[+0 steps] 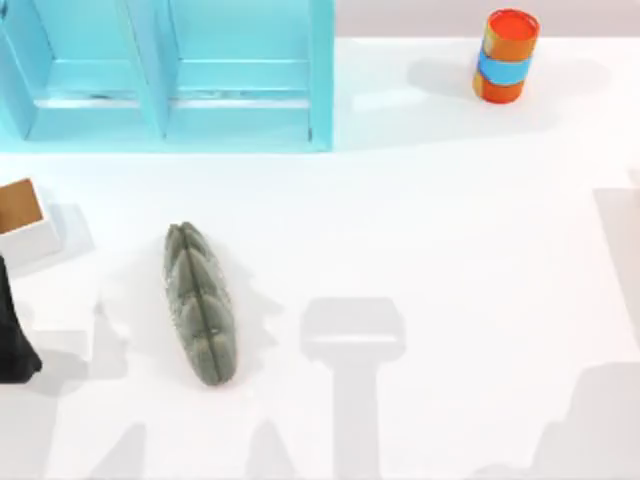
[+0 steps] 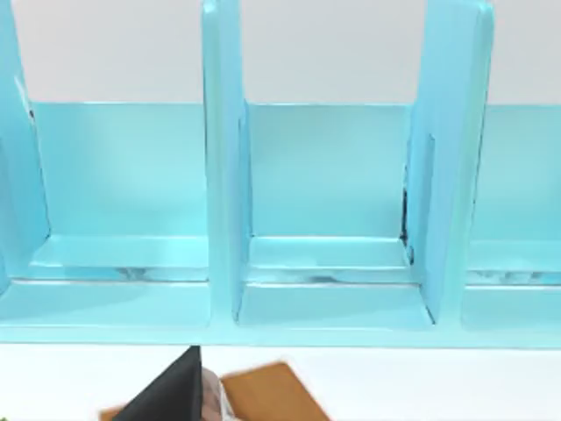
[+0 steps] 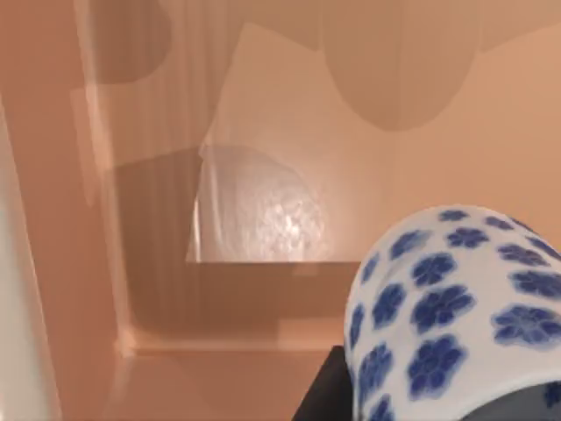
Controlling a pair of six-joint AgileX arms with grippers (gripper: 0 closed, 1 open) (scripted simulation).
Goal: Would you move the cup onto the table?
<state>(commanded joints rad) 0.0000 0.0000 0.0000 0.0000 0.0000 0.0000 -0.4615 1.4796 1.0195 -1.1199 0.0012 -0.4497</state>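
cup [image 3: 456, 307]: cut by frame edge | brown-topped box [image 1: 22, 215]: cropped at table's left

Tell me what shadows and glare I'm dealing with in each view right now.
Top view: grey arm shadows fall across the table, one beside the grey-green ridged object; the orange cylinder casts a soft shadow. Left wrist view: pale glare streaks on the blue shelf unit ledges. Right wrist view: warm orange cast, a bright reflective patch behind the cup.

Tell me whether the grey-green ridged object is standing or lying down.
Lying down: the grey-green ridged object stretches lengthwise flat along the white table.
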